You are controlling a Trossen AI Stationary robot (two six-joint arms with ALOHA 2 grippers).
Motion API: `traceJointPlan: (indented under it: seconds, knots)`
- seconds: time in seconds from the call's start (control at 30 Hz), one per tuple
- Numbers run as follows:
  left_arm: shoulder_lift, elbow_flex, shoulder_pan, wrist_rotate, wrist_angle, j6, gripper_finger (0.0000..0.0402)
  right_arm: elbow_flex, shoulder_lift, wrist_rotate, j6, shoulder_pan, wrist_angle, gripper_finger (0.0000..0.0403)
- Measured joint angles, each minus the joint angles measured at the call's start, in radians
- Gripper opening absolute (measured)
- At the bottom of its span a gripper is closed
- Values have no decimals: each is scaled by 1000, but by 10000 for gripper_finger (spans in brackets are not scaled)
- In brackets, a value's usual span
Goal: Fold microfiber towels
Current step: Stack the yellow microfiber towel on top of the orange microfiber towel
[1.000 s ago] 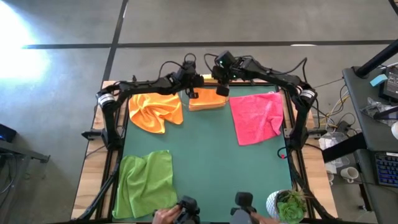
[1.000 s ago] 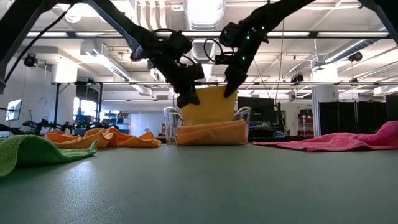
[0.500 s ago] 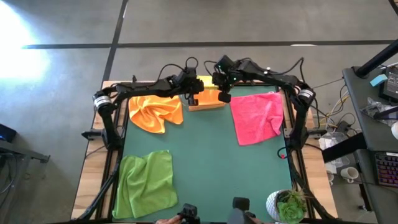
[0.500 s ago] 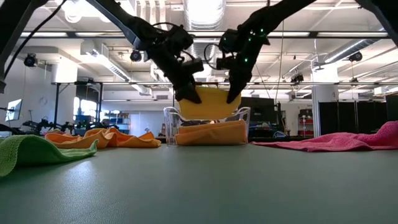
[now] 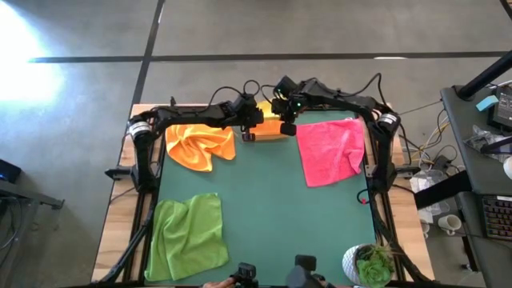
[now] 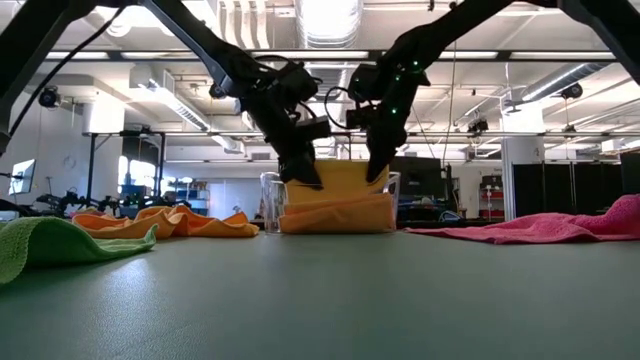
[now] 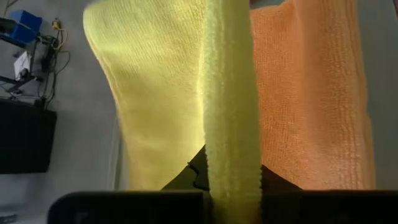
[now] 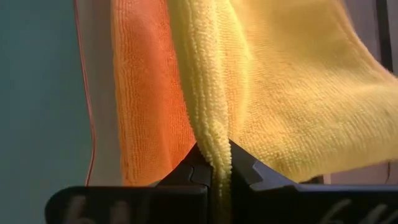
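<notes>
Both pincers, left pincer (image 6: 303, 172) and right pincer (image 6: 377, 170), clamp the yellow towel (image 6: 340, 180) above the folded orange towel (image 6: 335, 213).

Both grippers, left gripper (image 6: 305, 176) and right gripper (image 6: 377, 172), have carried the yellow towel (image 6: 340, 178) lower. It has sunk into the clear bin (image 6: 268, 205), behind the folded orange towel (image 6: 336, 213).

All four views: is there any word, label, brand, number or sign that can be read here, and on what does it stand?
None can be read.
The microfiber towels carry no print or tag: yellow towel, folded orange towel, crumpled orange towel, hot pink towel, lime green towel.
The clear plastic bin shows no label.
The desk clutter and the room behind the table show shapes only, too small to read.
</notes>
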Motion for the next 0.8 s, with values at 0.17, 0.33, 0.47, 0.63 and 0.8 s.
traceJointPlan:
  seconds: [0.17, 0.33, 0.47, 0.63, 0.8]
  knots:
    - [-2, 0, 0, 3, -1, 2, 0, 0, 15, -25, 12, 5, -20, 8]
    - [-5, 0, 0, 6, -6, 1, 0, 0, 15, -35, 18, 6, -17, 8]
    - [-5, 0, 0, 29, -27, 2, 1, 0, 15, -37, 18, 6, -17, 8]
    - [-6, 2, 0, 29, -28, 1, 29, -1, 15, -40, 17, 6, -27, 9]
    - [-7, 2, 1, 27, -31, 0, 76, -2, 15, -37, -19, 7, -33, 13]
